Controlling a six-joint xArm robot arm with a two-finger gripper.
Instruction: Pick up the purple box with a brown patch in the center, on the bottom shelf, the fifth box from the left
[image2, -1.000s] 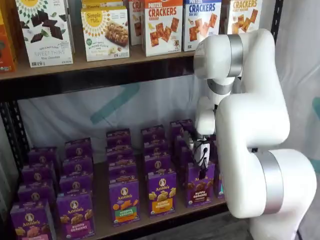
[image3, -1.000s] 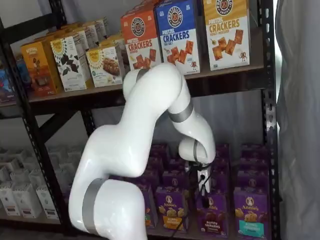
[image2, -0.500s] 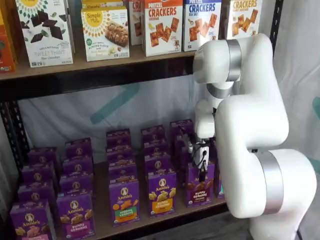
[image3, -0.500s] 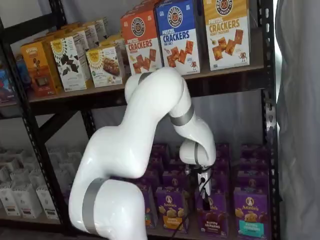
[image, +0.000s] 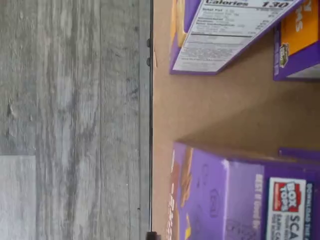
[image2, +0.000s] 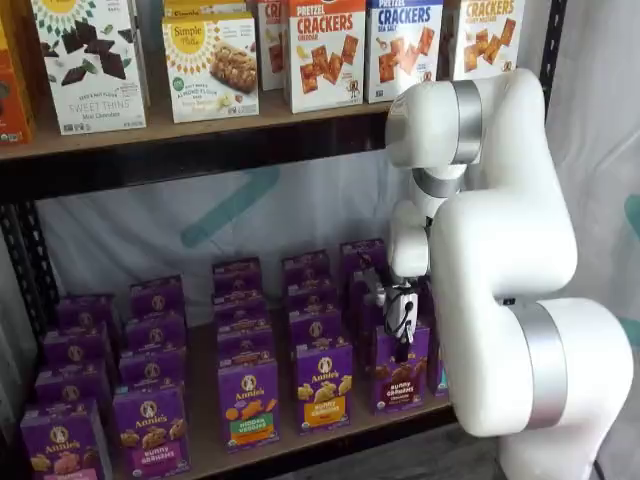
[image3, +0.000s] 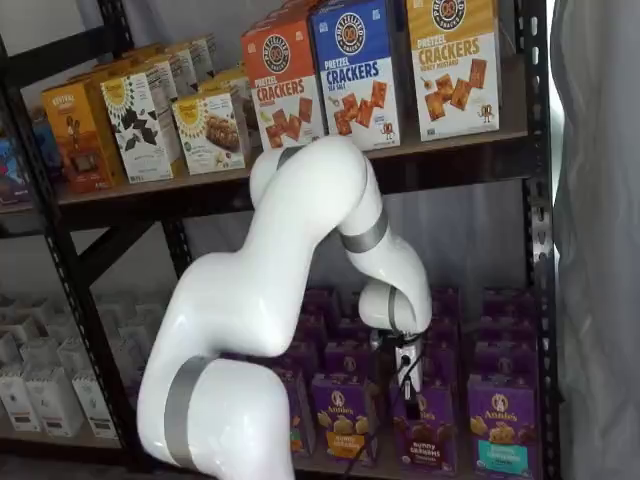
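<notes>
Gripper (image3: 407, 383) down at top of purple box (image3: 424, 442) on bottom shelf (image2: 330, 428) — finger spread unclear, grip unconfirmed

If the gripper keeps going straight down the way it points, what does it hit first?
Most likely the top of the purple box with brown cookies at the front of the bottom shelf. The gripper hangs right over it in both shelf views, though depth is hard to judge.

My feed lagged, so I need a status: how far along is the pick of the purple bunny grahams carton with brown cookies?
Done: the white gripper with black fingers is down at the top of the purple bunny grahams carton with brown cookies, front row of the brownish wooden bottom shelf. In hand: closing on it; whether the fingers grip cannot be told. Left: securing the hold and lifting, as the carton stands on the board.
</notes>
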